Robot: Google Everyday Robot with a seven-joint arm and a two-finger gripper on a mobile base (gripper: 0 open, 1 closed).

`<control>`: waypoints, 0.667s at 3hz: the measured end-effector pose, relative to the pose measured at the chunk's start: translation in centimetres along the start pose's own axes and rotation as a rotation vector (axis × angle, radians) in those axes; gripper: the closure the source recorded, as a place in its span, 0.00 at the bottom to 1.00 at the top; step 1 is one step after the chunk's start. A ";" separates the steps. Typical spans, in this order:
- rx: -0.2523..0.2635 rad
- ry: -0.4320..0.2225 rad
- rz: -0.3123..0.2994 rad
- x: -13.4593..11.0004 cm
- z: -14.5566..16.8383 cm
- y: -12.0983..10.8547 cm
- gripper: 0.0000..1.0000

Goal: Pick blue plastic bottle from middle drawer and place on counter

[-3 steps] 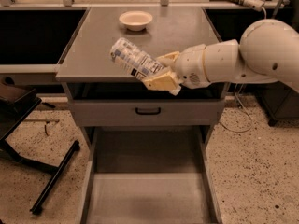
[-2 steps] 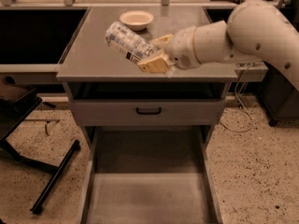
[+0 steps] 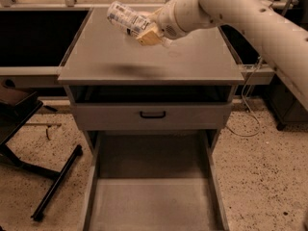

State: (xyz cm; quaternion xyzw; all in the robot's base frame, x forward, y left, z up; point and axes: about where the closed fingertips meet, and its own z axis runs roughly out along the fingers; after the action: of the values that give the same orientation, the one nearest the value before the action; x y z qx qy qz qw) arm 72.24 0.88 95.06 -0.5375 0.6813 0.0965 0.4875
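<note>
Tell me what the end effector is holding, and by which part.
The end effector grips the blue plastic bottle by its lower end, holding it tilted above the counter.

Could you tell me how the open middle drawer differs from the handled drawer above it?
The middle drawer is pulled out, floor showing; the handled drawer shows only its front. The middle drawer sits lower than the handled drawer. Both are grey. The tool holds the blue plastic bottle over the counter.

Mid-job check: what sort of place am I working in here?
Probably a lab or workshop, not a home: a plain grey counter over a pulled-out middle drawer, speckled hard floor, loose cable at right. The claw holds the blue plastic bottle tilted above the counter.
</note>
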 end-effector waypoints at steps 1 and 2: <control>0.024 0.104 -0.002 1.6 3.7 -3.0 1.00; -0.013 0.199 0.018 4.2 6.7 -4.0 1.00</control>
State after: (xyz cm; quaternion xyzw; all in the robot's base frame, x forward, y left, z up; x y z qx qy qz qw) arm 79.53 0.97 90.05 -0.5414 0.7305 0.0513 0.4131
